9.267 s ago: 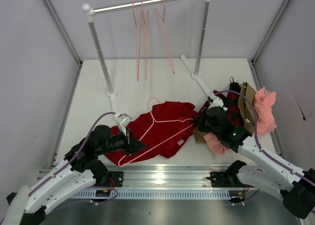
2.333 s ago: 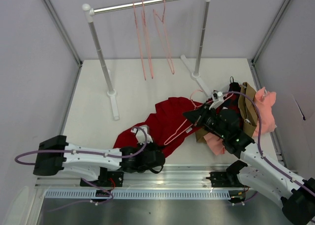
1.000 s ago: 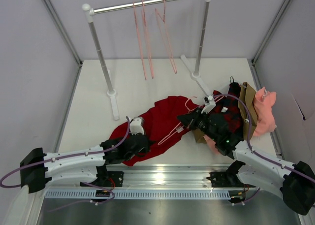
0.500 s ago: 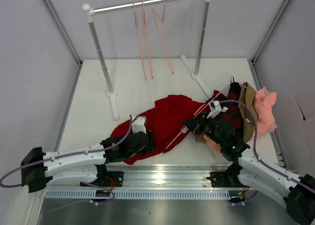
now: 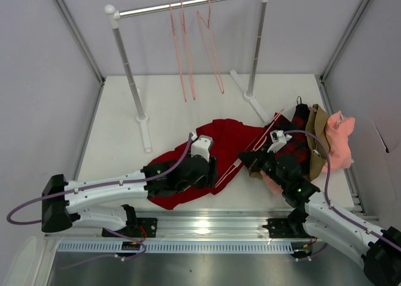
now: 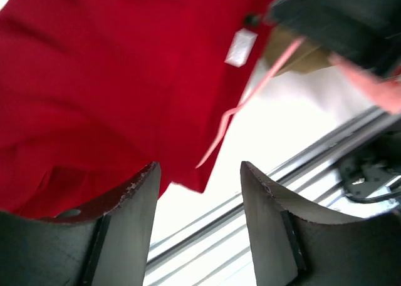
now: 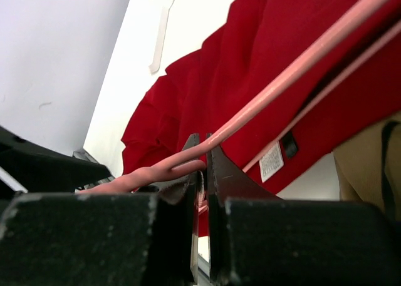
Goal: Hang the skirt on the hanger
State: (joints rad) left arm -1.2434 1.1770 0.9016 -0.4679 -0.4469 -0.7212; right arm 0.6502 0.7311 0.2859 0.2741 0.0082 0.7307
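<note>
The deep-red skirt (image 5: 229, 139) lies crumpled on the table between the two arms. My left gripper (image 5: 212, 168) hovers over its near part; in the left wrist view it (image 6: 200, 201) is open, with the skirt (image 6: 106, 79), the table edge and part of the pink hanger showing between the fingers (image 6: 135, 217). My right gripper (image 5: 246, 159) is at the skirt's right edge. Seen from the right wrist, it (image 7: 203, 151) is shut on the thin pink wire of the hanger (image 7: 282, 79), which slants across the skirt (image 7: 250, 54). The hanger (image 5: 260, 137) shows as a slanted line from above.
A clothes rack (image 5: 188, 4) stands at the back with three more pink hangers (image 5: 187, 54) on its rail; its feet (image 5: 145, 132) rest on the table. A pile of plaid (image 5: 294, 145), tan (image 5: 316, 142) and salmon-pink (image 5: 339, 142) garments lies right of the right arm.
My left gripper has opened and moved right and away from the near edge, over the skirt. The right gripper has barely shifted, and the hanger now slants more steeply.
</note>
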